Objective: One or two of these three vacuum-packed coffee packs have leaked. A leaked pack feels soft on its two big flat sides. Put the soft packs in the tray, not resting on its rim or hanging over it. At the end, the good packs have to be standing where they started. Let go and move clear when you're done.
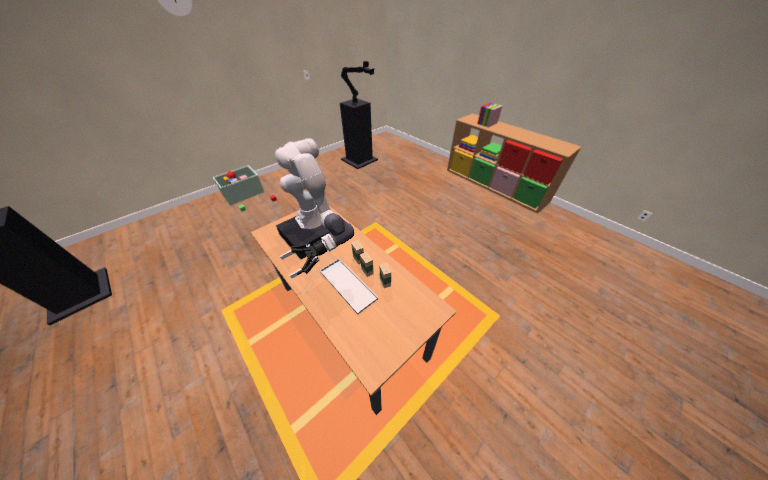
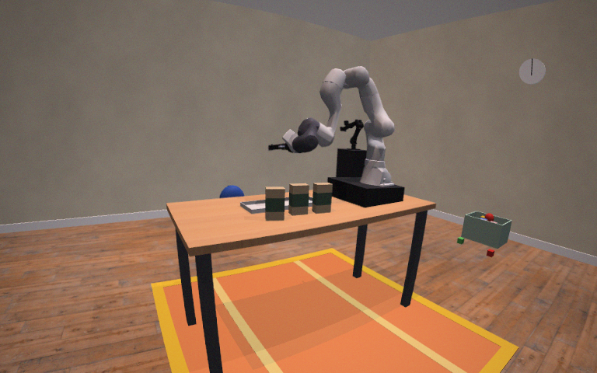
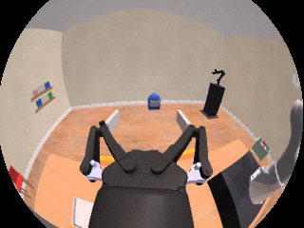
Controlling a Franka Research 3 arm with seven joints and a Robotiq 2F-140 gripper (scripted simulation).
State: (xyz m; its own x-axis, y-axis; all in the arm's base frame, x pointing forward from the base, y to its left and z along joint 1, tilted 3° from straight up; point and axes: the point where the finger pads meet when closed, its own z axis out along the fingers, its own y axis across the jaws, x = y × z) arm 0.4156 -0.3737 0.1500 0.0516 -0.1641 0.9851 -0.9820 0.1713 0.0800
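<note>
The hand [image 1: 300, 261] is spread and holds nothing. A good pack [image 2: 298, 198] could be toppled if squeezed off-centre, beside the tray [image 2: 253, 205].

I am working in a plain room like a home playroom: wood plank floor [image 1: 594, 339], cubby shelf [image 1: 557, 148] with coloured bins, toy bin [image 1: 239, 186], orange rug [image 2: 334, 308], wall clock [image 2: 532, 71].

Counter [image 2: 228, 228]: light wood, smooth satin top, matt black legs. Floor [image 1: 594, 339]: reddish planked wood with visible grain. Mat [image 2: 352, 334]: flat matt orange, yellow border. Tray [image 1: 349, 285]: smooth white bed, grey rim. Coffee packs [image 2: 298, 198]: matt tan with dark green bands. Arm [image 2: 374, 109]: smooth white shells. End effector [image 3: 148, 129]: matt black.
</note>
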